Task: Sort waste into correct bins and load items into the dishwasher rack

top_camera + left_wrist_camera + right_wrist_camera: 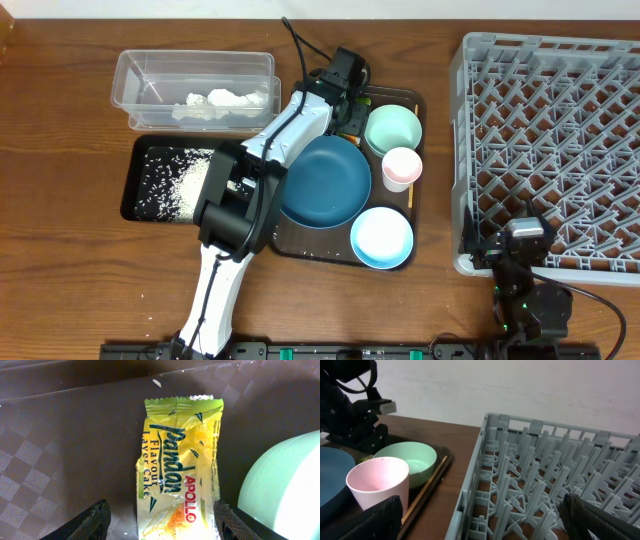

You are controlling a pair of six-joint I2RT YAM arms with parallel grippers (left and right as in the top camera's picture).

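The yellow-green snack wrapper (pixel 180 470) lies flat on the dark brown serving tray (pixel 65 455), next to the mint green bowl (pixel 285 490). My left gripper (pixel 162 522) is open, one finger on each side of the wrapper's near end. In the overhead view it reaches over the tray's far end (pixel 348 108), beside the mint green bowl (pixel 393 128). The dark blue plate (pixel 325 180), pinkish cup (pixel 402 167), light blue bowl (pixel 382 237) and wooden stick (pixel 411 196) rest on the tray. My right gripper (pixel 485 520) is open and empty at the dishwasher rack's (pixel 545 470) near-left corner.
The clear tub (pixel 125 75) at the back left holds the crumpled tissue (pixel 225 102). In front of it the black tray (pixel 128 185) holds the rice (pixel 185 180). A few grains lie loose on the table. The dishwasher rack (pixel 460 150) fills the right side.
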